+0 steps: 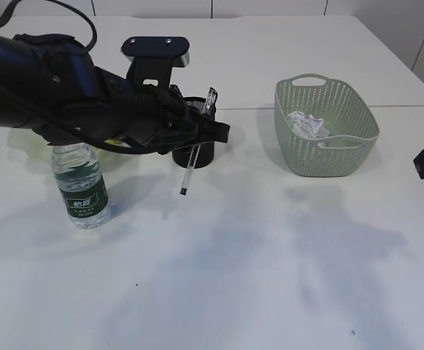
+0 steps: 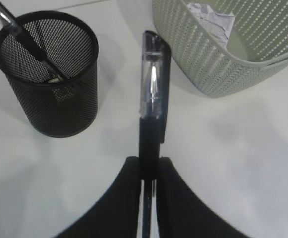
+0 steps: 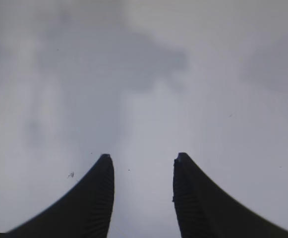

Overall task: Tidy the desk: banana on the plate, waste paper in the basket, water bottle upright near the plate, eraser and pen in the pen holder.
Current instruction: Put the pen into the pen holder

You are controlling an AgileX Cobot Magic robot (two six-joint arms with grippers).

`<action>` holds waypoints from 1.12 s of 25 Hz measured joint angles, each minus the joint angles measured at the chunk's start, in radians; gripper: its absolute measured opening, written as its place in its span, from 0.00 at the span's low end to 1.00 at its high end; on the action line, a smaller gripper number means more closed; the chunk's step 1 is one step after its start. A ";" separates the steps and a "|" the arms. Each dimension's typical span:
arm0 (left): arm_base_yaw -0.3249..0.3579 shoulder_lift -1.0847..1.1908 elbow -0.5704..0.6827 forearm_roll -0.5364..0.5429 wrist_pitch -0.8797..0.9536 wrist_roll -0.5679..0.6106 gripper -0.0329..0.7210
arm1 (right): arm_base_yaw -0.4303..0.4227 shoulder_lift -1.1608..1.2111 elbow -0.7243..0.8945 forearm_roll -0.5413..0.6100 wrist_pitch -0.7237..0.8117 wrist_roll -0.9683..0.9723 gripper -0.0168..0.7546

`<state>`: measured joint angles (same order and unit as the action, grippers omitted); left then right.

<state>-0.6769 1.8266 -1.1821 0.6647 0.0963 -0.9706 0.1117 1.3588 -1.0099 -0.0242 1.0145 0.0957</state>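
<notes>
Black holder: upright on desk, one pen inside
Left gripper: clamped on pen, beside holder
Right gripper: jaws apart, nothing between
Paper: in basket
Bottle: upright

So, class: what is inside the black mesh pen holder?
Inside the pen holder one pen leans against the rim, and something small and pale lies at the bottom, too unclear to name.

Matte black arms, curved tapering black fingers
</notes>
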 joint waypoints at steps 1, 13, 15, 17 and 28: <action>0.000 0.000 0.000 0.024 -0.006 0.000 0.08 | 0.000 0.000 0.000 0.000 0.000 0.000 0.42; 0.039 0.000 0.000 0.108 -0.072 0.000 0.08 | 0.000 0.000 0.000 0.000 0.019 0.000 0.42; 0.039 0.000 0.000 0.115 -0.114 0.000 0.08 | 0.000 0.000 0.000 0.000 0.019 0.000 0.42; 0.046 0.000 0.000 0.117 -0.161 0.000 0.08 | 0.000 0.000 0.000 0.000 0.019 0.000 0.42; 0.178 0.051 0.000 0.070 -0.472 0.051 0.08 | 0.000 0.000 0.000 0.000 0.022 0.000 0.42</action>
<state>-0.4986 1.8779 -1.1821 0.7344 -0.3759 -0.9191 0.1117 1.3588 -1.0099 -0.0242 1.0362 0.0957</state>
